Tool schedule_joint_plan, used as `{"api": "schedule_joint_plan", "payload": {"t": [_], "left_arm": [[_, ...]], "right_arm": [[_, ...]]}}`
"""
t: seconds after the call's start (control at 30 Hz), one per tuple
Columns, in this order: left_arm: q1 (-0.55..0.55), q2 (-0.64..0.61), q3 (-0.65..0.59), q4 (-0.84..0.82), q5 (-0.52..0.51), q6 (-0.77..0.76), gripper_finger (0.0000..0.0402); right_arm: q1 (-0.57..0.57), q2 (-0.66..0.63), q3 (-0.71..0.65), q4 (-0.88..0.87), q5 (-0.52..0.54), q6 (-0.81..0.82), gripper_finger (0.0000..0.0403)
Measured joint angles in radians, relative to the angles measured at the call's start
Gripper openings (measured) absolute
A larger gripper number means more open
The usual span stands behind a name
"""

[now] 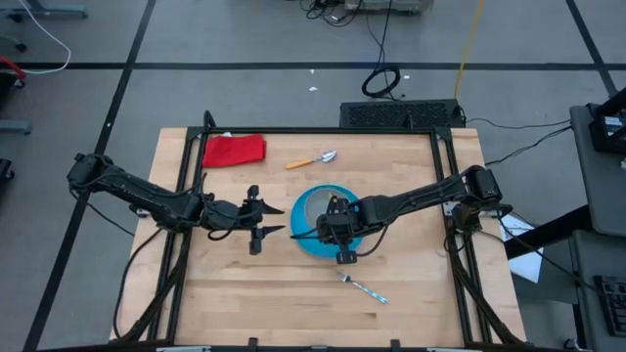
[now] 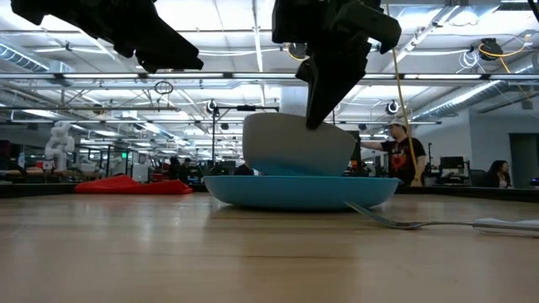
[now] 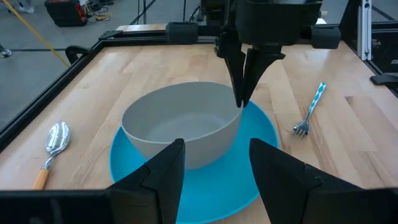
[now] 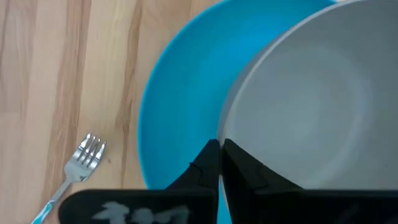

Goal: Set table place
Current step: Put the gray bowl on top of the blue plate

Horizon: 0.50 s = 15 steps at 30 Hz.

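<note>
The round blue plate [image 1: 311, 241] lies at the middle of the light-wood table [image 1: 225, 284]. The grey bowl [image 3: 180, 127] is on it, toward the plate's far side. My right gripper [image 4: 219, 149] stands over the plate, pointing down, shut on the bowl's rim. My left gripper [image 3: 214, 165] is open and empty, just left of the plate, its fingers pointing at the bowl. The orange-handled spoon [image 1: 313, 159] lies flat beyond the plate. The fork [image 1: 364, 286] with its pale patterned handle lies flat near the plate's near right. My right gripper pinches the bowl's rim [image 3: 236, 112] on the side toward the table's near edge, one finger inside the bowl and one outside. The fingers [image 2: 324, 84] come from above, pointing down. The bowl is upright with its base at the plate; whether it rests there I cannot tell.
A red cloth [image 1: 235, 149] lies at the table's far left corner. A black metal frame [image 1: 293, 130] edges the table. Bare wood lies open along the near edge and to the plate's right. People stand in the room beyond the table.
</note>
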Motion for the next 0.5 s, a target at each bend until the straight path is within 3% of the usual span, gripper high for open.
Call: {"api": "schedule_joint_plan", "payload": {"t": [0.5], "left_arm": [[0.0,0.0,0.0,0.0,0.0,-0.001,0.0186]], "right_arm": [[0.0,0.0,-0.028,0.048,-0.026,-0.002,0.0008]]}}
